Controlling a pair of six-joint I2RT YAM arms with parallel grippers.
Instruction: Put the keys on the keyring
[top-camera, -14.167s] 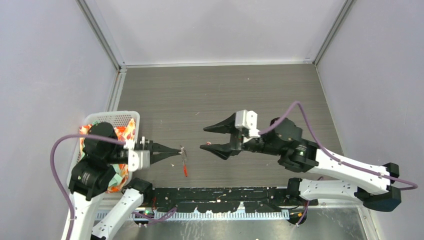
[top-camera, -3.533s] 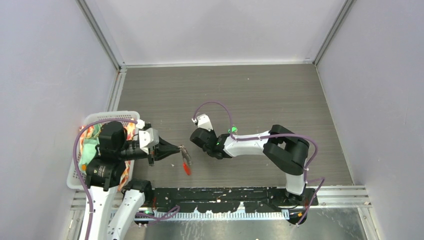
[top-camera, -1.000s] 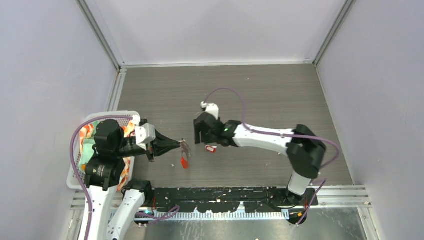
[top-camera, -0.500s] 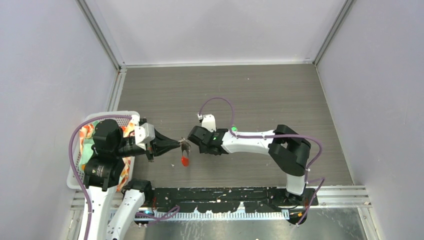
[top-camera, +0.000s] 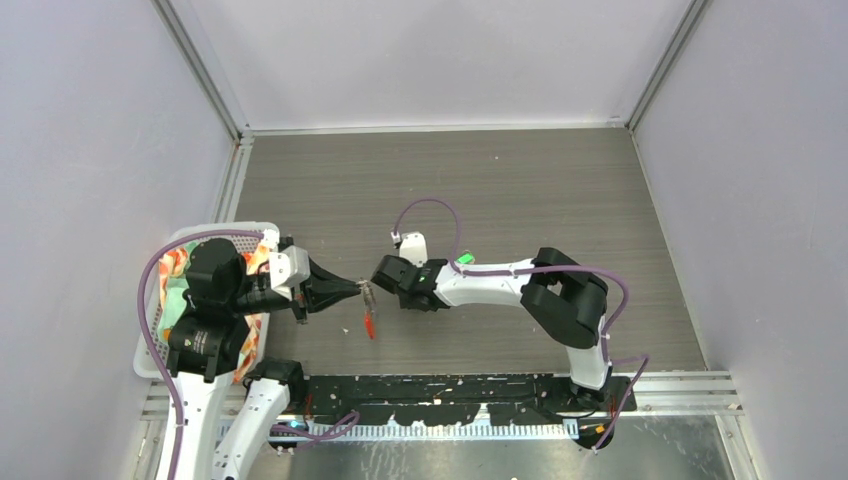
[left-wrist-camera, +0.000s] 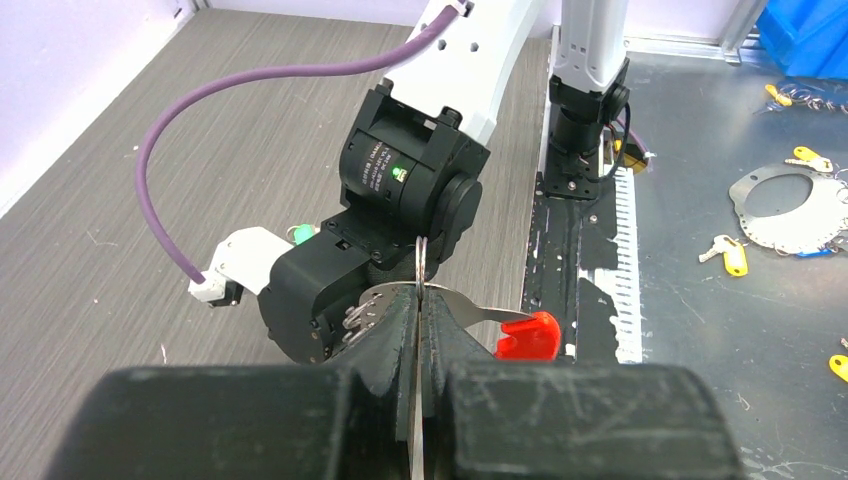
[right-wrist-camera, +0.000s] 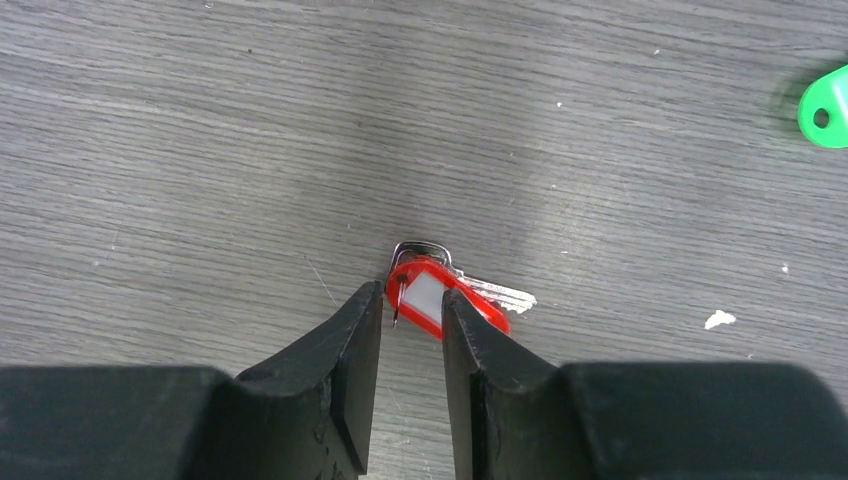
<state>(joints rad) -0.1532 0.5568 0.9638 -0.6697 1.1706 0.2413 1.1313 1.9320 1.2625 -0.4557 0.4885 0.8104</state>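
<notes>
Key (right-wrist-camera: 428, 300), small metal, red-and-white plastic tag: likely light, slippery; pinch tag edges. Right gripper (right-wrist-camera: 411, 298) straddles it, grip unclear; left gripper (left-wrist-camera: 418, 310) clamps thin silver keyring (left-wrist-camera: 421, 262).

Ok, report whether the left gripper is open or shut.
Shut: the left gripper is clamped on the keyring, no gap showing, its red strip sticking out sideways.

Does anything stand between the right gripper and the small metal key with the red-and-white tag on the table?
Nothing visible does. The right gripper is right at the small metal key with the red-and-white tag, its fingers straddling the tag.
</notes>
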